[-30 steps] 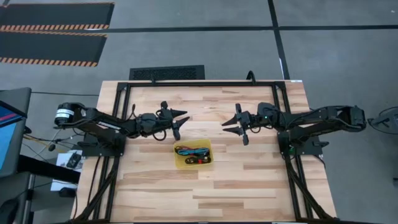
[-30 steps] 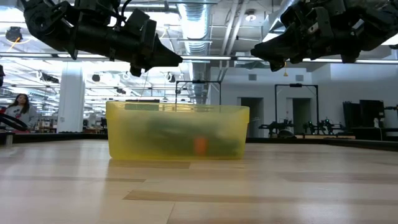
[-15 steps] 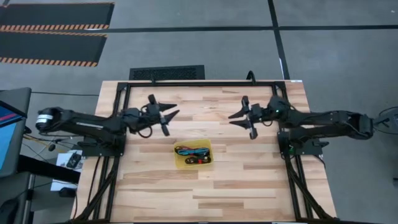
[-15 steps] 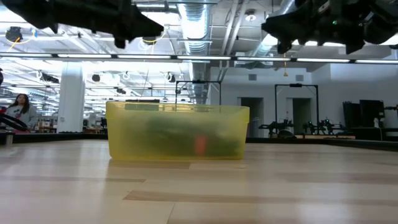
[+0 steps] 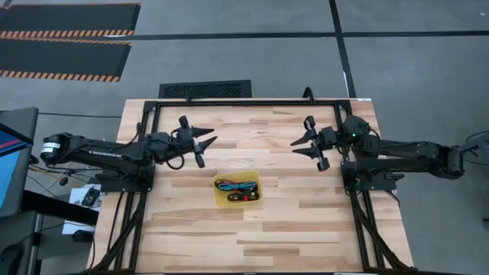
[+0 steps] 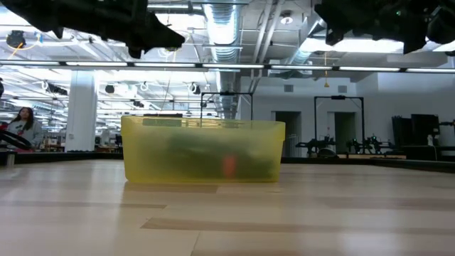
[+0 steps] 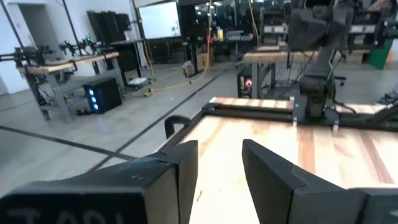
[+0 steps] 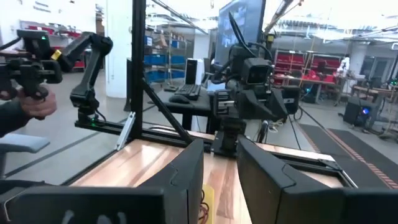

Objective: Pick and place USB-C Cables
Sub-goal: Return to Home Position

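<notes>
The yellow tray (image 5: 237, 189) sits mid-table on its flat bottom; in the low view the yellow tray (image 6: 203, 150) stands in front. Several USB-C cables (image 5: 235, 186), black-and-red, teal and dark ones, lie bundled inside it. My left gripper (image 5: 206, 137) hangs open in the air, above and to the left of the tray toward the far side. My right gripper (image 5: 300, 146) hangs open too, to the tray's right and far side. Both hold nothing. In the wrist views the left gripper (image 7: 219, 163) and the right gripper (image 8: 220, 163) show a gap between their fingers.
A black metal frame (image 5: 252, 101) runs along the table's far edge and down both sides. Bare wood (image 5: 252, 237) lies between the tray and the near edge. A person (image 6: 23, 125) sits far off in the room, and a hand (image 8: 31, 106) shows beyond the table.
Both arms have drawn back from the tray and risen. My left gripper moved toward the table's left and far edge; my right gripper moved toward the right edge. The tray and the cables in it stayed put.
</notes>
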